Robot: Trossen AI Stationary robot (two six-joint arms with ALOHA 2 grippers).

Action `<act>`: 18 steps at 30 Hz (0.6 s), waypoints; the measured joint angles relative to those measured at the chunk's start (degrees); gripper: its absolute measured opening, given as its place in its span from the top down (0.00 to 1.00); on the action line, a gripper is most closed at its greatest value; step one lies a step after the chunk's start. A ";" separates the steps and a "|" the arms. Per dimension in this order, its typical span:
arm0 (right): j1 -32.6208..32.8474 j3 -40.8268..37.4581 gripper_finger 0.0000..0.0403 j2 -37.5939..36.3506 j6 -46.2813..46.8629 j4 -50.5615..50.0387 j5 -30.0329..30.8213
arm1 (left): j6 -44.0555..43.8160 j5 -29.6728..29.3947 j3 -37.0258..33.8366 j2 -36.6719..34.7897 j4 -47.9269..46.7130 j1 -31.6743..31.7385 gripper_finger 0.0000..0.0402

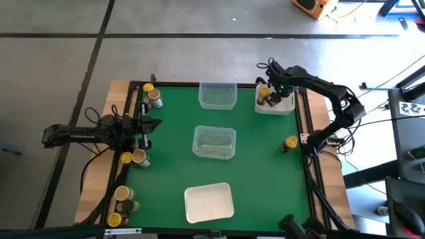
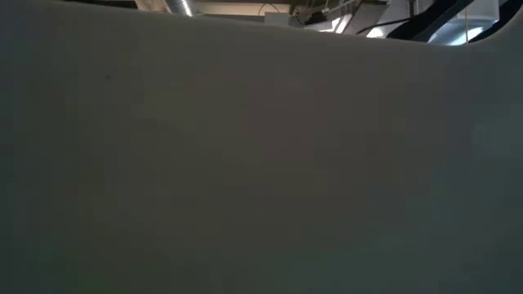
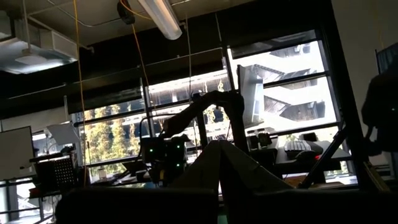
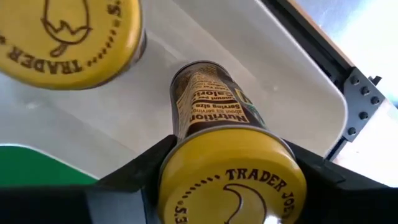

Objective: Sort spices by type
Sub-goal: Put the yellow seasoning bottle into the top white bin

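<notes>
My right gripper (image 1: 271,99) hangs over the white tray (image 1: 287,107) at the table's far right corner, opening around a yellow-lidded spice jar (image 4: 208,102). A second yellow-lidded jar (image 4: 68,37) stands in that tray beside it. Other spice jars stand along the table's left edge (image 1: 153,97) (image 1: 133,158) (image 1: 121,194), and one stands near the right edge (image 1: 291,143). My left gripper (image 1: 150,124) waits shut at the table's left edge, holding nothing. My right gripper has the jar's yellow lid (image 4: 233,180) between its two fingers (image 4: 134,173), one on each side of the rim. The fingers come from above, pointing steeply down. The jar is below them inside the tray; whether its bottom touches the tray floor I cannot tell.
A clear tray (image 1: 217,95) stands at the far middle, another clear tray (image 1: 214,143) at the table's centre, and a white tray (image 1: 208,202) near the front edge. A black frame (image 1: 307,126) borders the green mat. A pale surface fills the low view.
</notes>
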 joint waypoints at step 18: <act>0.18 0.00 0.27 0.21 -1.21 1.37 -0.29 | 0.00 0.02 0.00 0.00 0.00 0.02 1.00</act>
